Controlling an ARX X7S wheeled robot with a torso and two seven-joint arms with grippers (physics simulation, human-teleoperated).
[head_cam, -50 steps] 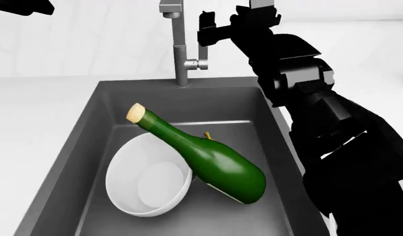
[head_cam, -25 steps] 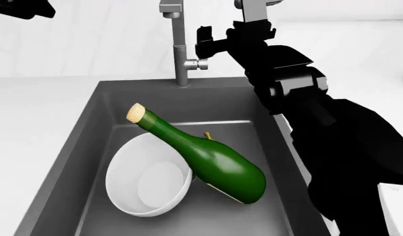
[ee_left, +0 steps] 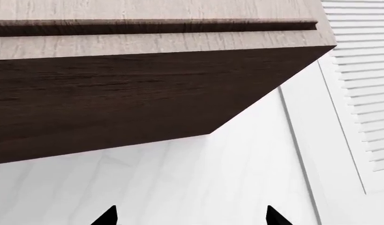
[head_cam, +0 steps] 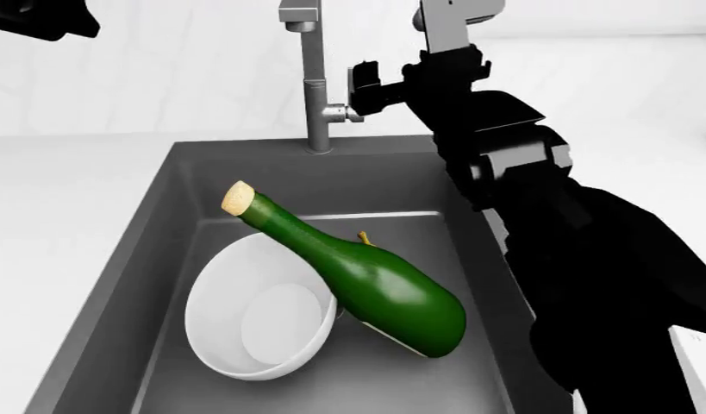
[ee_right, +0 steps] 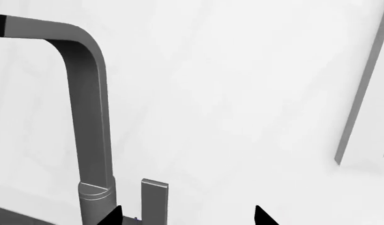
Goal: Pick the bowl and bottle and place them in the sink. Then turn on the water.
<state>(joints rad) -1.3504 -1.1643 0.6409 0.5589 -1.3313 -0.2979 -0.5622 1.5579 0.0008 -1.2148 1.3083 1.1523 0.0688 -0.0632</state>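
The white bowl (head_cam: pixel 255 319) lies tilted on the floor of the dark grey sink (head_cam: pixel 134 259). The green bottle (head_cam: pixel 376 285) lies across the bowl's rim, its cork pointing to the sink's far left. No water runs from the faucet (head_cam: pixel 315 86). My right gripper (head_cam: pixel 365 90) is open beside the faucet's side lever (head_cam: pixel 343 112). In the right wrist view the lever (ee_right: pixel 154 199) stands just inside one fingertip of that gripper (ee_right: pixel 187 218), untouched. My left gripper (ee_left: pixel 190 219) is open and empty, raised at the head view's far upper left (head_cam: pixel 36 17).
White countertop (head_cam: pixel 65 190) surrounds the sink, with a white wall behind it. A dark wood cabinet (ee_left: pixel 129 93) hangs above the left gripper. A small yellowish stem (head_cam: pixel 363 237) pokes up behind the bottle. My right arm (head_cam: pixel 583 259) covers the sink's right edge.
My right gripper has come down and slightly right, from above the lever to level with it. Bowl and bottle have not moved; the left arm has moved slightly further into view.
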